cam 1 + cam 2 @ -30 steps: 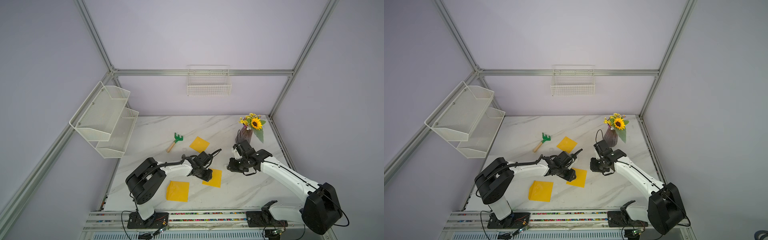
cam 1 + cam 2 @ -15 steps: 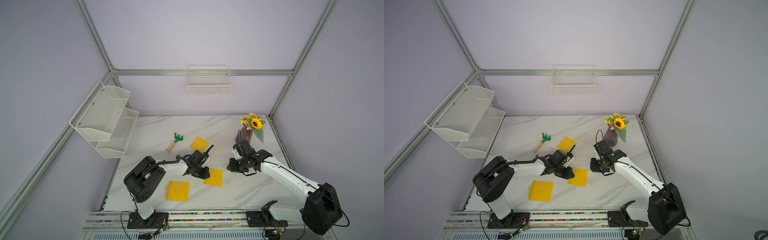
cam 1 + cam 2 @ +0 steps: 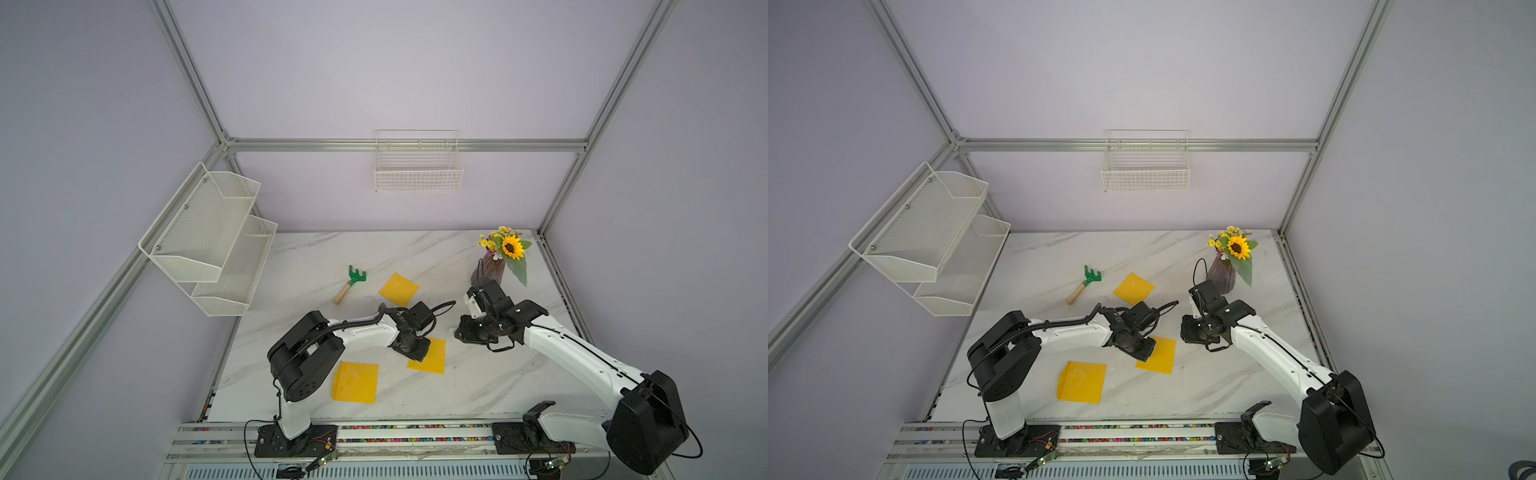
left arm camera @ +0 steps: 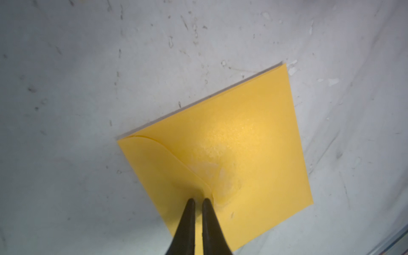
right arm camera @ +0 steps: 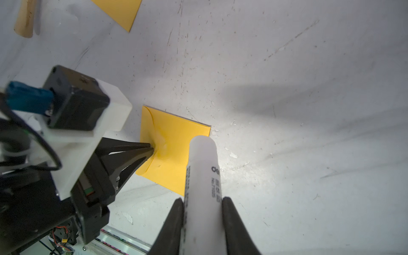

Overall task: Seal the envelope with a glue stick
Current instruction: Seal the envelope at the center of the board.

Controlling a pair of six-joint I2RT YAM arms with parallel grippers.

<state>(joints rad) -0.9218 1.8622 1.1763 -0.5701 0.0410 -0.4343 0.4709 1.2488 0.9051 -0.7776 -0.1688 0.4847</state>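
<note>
"What's the left claw (image 4: 198, 201) up to?"

"Clenched almost tight, with just a sliver between its fingers (image 4: 187, 220). The tips are down on the point of the flap (image 4: 163, 167) of the middle envelope (image 4: 254, 132). Whether any paper is nipped between them, I can't tell."

"And the flap itself?"

"Folded down over the envelope's body. There's a shiny whitish smear (image 4: 212, 172) just beside its point."

"The right claw (image 5: 203, 199)?"

"Grasping the glue stick (image 5: 204, 163), one finger on either side of the white tube, with dark print running along it. The rounded end sticks out ahead of the claw, over the envelope's corner as the right wrist view has it. I can't say whether it touches the paper."

"Where does everything sit?"

"That envelope lies flat on the marble surface (image 3: 316, 257), between the two arms. The left claw is on one edge and the right claw is just beside the opposite one. In both top views a second yellow envelope (image 3: 355, 382) lies nearer the front, by the left arm's base, and a third envelope (image 3: 399, 289) sits farther back. Left of that is a toy rake (image 3: 350, 282) with a green head and a wooden handle. A vase of sunflowers (image 3: 490, 270) stands near the back right corner, just behind the right arm."
</note>
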